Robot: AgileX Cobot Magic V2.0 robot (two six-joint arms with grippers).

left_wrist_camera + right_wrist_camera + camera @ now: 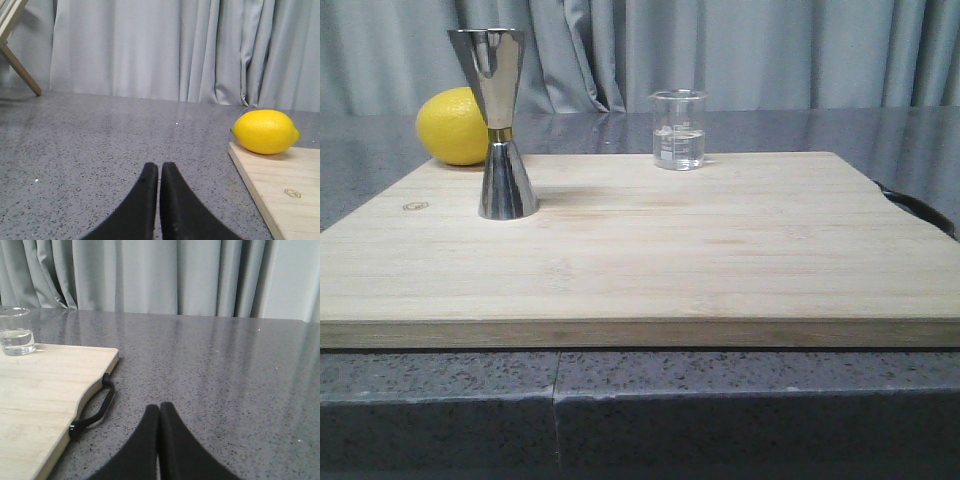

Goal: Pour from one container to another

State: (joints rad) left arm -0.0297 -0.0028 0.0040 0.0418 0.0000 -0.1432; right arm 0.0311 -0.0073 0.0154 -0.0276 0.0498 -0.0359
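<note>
The small clear glass beaker (pixel 678 130) stands upright at the back of the wooden board (pixel 650 250), holding a little clear liquid; it also shows in the right wrist view as beaker (pixel 16 332). The tall steel jigger (pixel 500 122) stands upright on the board's left part. Neither gripper shows in the front view. My left gripper (pixel 159 167) is shut and empty over the grey counter, left of the board. My right gripper (pixel 159 406) is shut and empty over the counter, right of the board.
A yellow lemon (pixel 452 126) lies behind the jigger at the board's back left corner, seen as lemon (pixel 265 131) too. The board has a black strap handle (pixel 93 409) on its right edge. Grey curtains hang behind. A wooden frame leg (pixel 17 62) stands far left.
</note>
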